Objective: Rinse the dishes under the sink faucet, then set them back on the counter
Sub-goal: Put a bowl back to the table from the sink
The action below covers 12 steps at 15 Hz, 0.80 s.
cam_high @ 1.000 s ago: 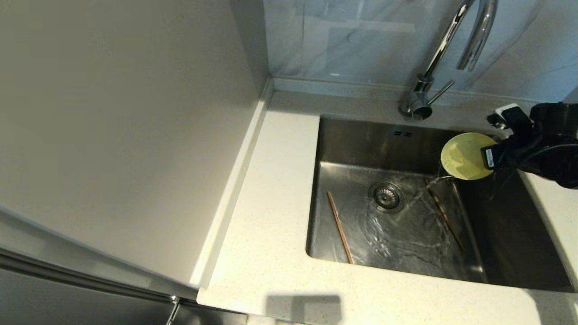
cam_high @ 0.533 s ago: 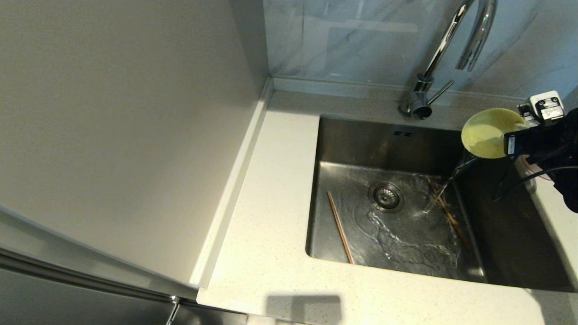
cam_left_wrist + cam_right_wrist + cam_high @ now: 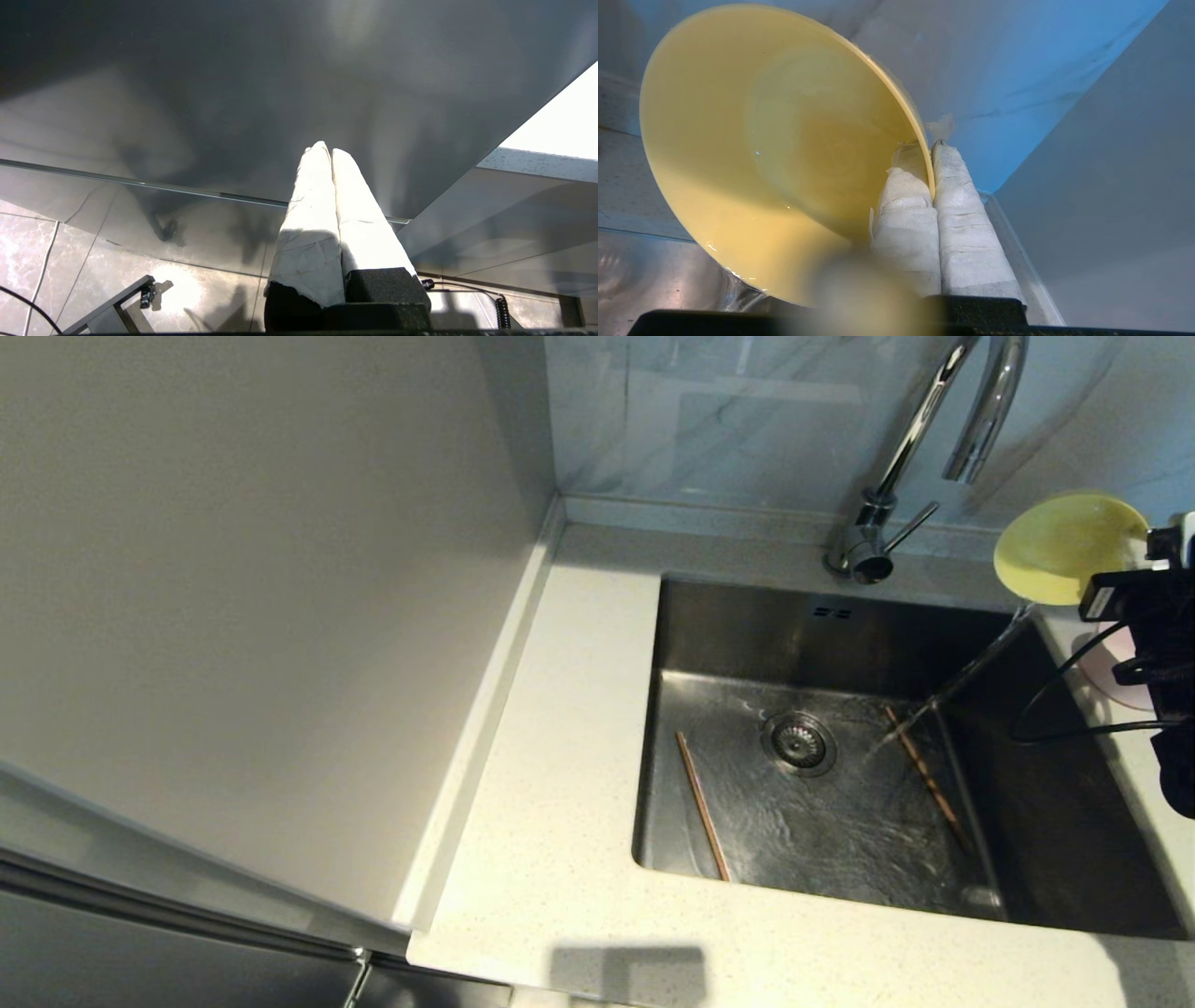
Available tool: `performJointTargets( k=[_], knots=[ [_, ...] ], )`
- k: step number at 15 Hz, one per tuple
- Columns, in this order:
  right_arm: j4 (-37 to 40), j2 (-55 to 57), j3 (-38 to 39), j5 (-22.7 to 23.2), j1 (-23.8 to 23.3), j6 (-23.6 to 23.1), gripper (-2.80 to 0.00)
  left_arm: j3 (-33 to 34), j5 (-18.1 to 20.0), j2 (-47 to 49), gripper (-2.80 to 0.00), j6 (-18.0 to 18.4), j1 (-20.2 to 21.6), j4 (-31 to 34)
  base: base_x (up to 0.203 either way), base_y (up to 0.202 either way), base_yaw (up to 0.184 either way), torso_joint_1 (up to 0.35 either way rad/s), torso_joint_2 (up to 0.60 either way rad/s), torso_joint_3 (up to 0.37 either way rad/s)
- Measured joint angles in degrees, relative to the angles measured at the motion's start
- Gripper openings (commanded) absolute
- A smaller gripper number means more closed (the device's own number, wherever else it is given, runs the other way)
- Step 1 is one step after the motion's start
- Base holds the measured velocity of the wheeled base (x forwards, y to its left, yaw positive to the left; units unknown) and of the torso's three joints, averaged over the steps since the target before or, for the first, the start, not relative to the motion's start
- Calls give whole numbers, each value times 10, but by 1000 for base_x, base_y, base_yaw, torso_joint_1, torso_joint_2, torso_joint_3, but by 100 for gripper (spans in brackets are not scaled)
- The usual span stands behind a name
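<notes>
The right gripper (image 3: 930, 175) is clamped on the rim of the yellow-green bowl (image 3: 1064, 546), one padded finger (image 3: 906, 219) inside the bowl and the other against its outer wall, the two pressed close with only the thin wall between them. In the head view the bowl hangs in the air at the back right corner of the sink (image 3: 738, 635), above the counter's (image 3: 560, 803) back edge and just right of the faucet (image 3: 934, 429), tipped on its side so that its open mouth faces left toward the tap. A thin stream of water (image 3: 952, 686) runs from the bowl's lower rim down into the basin, landing near the far end of the right chopstick (image 3: 924, 775). That chopstick lies on the wet sink floor to the right of the drain strainer (image 3: 798, 742); the other chopstick (image 3: 702, 805) lies to the strainer's left, and the two are well apart. The pink bowl (image 3: 1106, 672) sits on the counter to the right of the sink, partly hidden behind the right arm and its cable. The left gripper (image 3: 329, 154) is parked low and away from the sink, its padded fingers pressed together with nothing between them, pointing at a dark cabinet front above a tiled floor.
</notes>
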<state>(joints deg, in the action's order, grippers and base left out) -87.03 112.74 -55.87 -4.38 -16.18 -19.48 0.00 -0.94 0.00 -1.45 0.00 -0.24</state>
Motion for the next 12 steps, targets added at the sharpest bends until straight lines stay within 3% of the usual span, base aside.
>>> performJointTargets(
  k=[7,10,12],
  knots=[
    [11,-19,-60,3,0,21,-280,0,0,0,-280,0,0,0,0,0,0,0,0,0],
    [17,-28,-1,13,0,21,-280,0,0,0,-280,0,0,0,0,0,0,0,0,0],
    [30,-31,-10,17,0,22,-280,0,0,0,-280,0,0,0,0,0,0,0,0,0]
  ],
)
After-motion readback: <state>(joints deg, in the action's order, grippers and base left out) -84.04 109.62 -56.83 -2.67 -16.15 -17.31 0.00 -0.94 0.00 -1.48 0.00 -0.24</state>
